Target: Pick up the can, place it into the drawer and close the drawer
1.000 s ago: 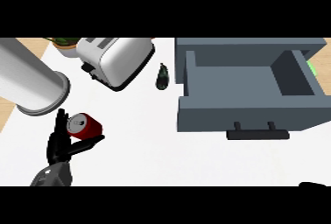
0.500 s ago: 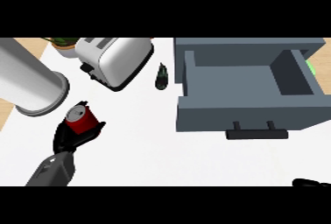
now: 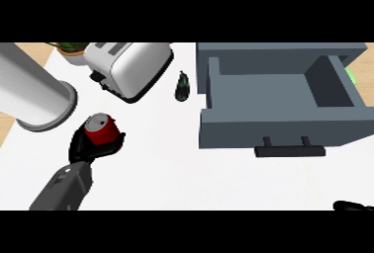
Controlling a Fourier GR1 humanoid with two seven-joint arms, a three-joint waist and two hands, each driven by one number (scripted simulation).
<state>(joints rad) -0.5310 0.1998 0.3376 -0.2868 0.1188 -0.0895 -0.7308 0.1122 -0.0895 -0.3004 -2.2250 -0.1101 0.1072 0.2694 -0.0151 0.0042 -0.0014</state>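
Fingers of the black left hand (image 3: 91, 148) are curled round the red cylindrical can (image 3: 101, 128), partly hiding it, well left of the open grey drawer (image 3: 281, 106). Only a sliver of the right hand (image 3: 354, 206) is seen, its fingers' state undeterminable.

Bright, even light on the white counter (image 3: 219, 183); soft shadows inside the drawer (image 3: 277, 94).

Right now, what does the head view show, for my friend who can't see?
The left hand curls around a red can just above the white counter. An open grey drawer sits to the right, with a toaster behind.
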